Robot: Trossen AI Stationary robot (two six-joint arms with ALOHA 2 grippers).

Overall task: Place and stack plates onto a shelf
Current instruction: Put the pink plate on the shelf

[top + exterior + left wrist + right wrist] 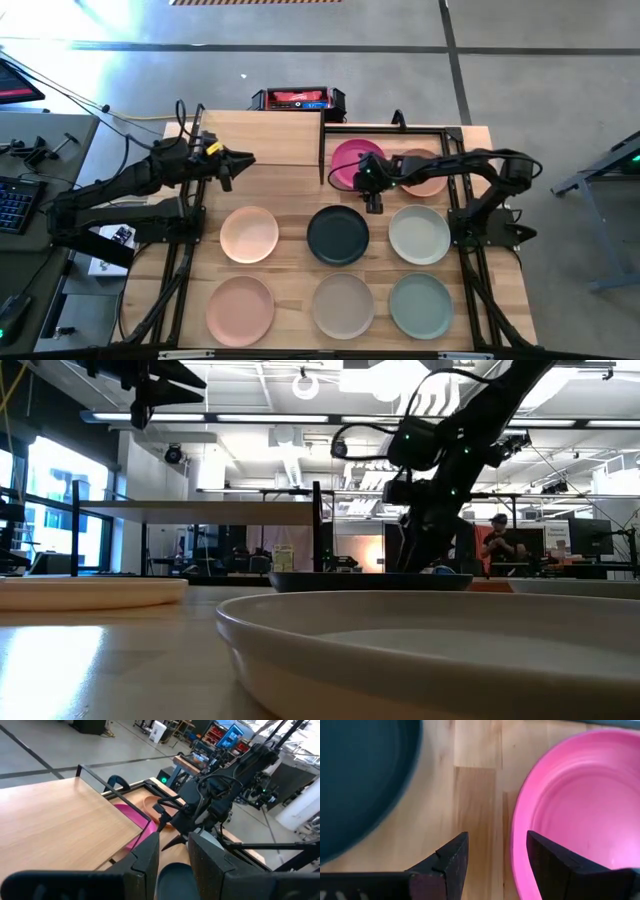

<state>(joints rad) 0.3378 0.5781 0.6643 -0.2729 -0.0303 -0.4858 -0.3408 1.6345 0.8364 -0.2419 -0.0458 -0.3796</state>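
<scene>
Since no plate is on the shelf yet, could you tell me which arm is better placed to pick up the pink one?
Right: its open gripper hangs at the pink plate's rim, while the left gripper hovers over the shelf.

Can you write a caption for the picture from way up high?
Two robot arms reach over eight plates; the right end effector hovers open by the pink plate.

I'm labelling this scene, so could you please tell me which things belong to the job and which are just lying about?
Job: pink plate, orange plate, charcoal plate, five more plates, shelf, right gripper.
Lying about: red box, keyboard.
</scene>
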